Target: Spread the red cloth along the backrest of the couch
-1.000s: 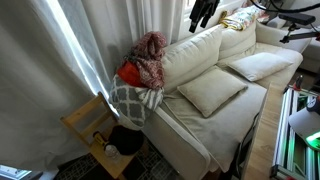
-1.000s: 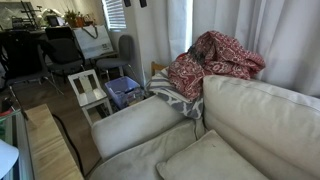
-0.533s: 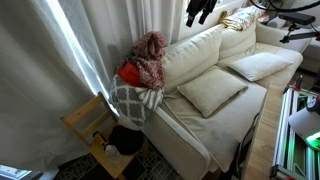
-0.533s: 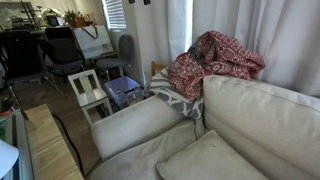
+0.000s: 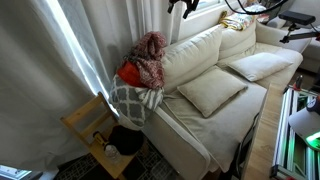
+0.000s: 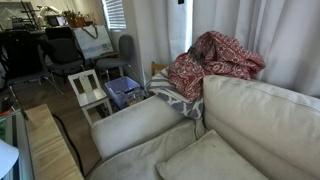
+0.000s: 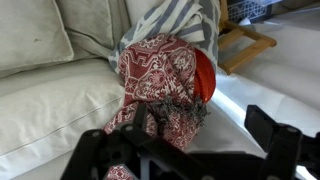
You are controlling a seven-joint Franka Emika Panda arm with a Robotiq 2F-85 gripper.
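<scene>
The red patterned cloth [image 5: 150, 58] lies bunched in a heap at the end of the cream couch's backrest [image 5: 195, 55], over the armrest. It shows in both exterior views [image 6: 215, 58] and in the wrist view [image 7: 160, 80], with a dark fringe hanging at its edge. My gripper [image 5: 185, 5] is high above the backrest, apart from the cloth, and is cut off at the top of the exterior view. In the wrist view its two black fingers [image 7: 195, 150] stand wide apart with nothing between them, and the cloth is below and ahead.
A grey-and-white striped blanket [image 5: 130, 100] and an orange-red cushion [image 5: 128, 72] lie under the cloth. Two loose cushions [image 5: 212, 92] rest on the seat. A wooden chair stands by the armrest. Curtains hang behind the couch. A white chair [image 6: 90, 90] stands further off.
My gripper has moved up and towards the cloth end of the couch, now mostly out of the frame's top edge. The cloth has not moved.
</scene>
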